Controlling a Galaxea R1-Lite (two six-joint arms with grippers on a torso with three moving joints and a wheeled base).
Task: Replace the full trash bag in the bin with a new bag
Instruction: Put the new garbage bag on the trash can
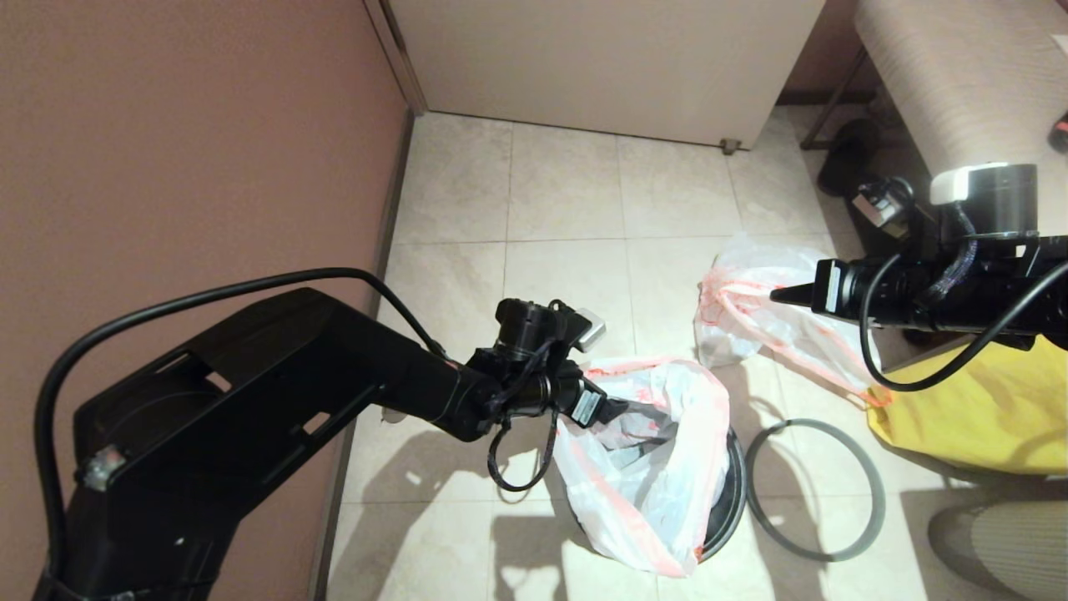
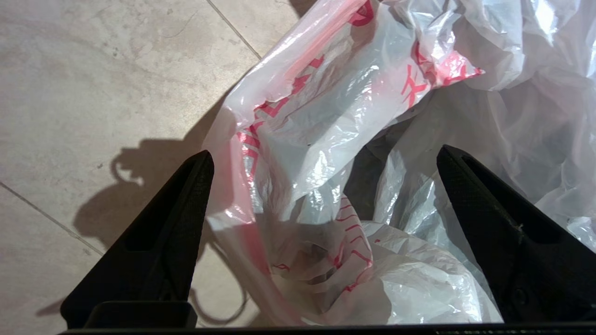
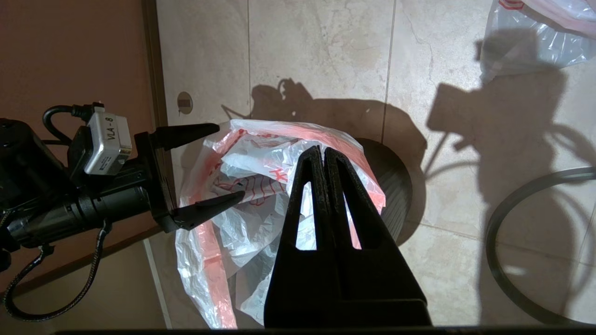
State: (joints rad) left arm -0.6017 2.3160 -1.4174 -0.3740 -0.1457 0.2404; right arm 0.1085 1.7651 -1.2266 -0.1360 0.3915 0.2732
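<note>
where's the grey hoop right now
In the head view the hoop lies flat on the floor, just right of the bin, below the yellow bag.

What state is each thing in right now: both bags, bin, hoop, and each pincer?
new bag: draped over the bin, mouth open, not fitted
full trash bag: out, on the floor
bin: upright
grey hoop: off, flat on floor
left pincer: open at the bag's hem
right pincer: shut, empty
</note>
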